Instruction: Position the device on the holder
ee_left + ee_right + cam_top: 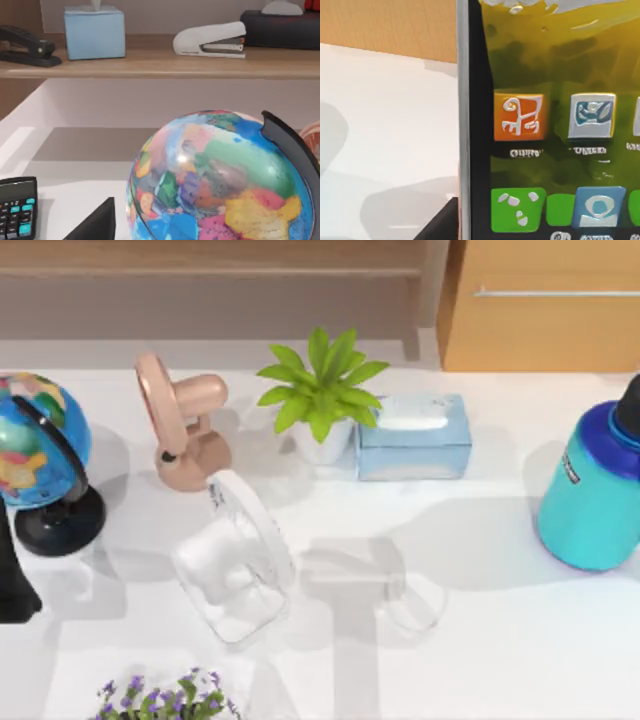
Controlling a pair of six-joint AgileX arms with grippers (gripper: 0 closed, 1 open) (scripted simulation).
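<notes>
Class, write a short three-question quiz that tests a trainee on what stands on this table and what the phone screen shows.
1. True or false: in the top view, the tissue box stands just right of the green plant.
2. What stands at the table's left edge in the top view? A kettle; B globe; C lamp.
3. Fill the gap: in the right wrist view, the phone shows an orange icon directly above a ____ one.
Key: 1 true; 2 B; 3 green.
</notes>
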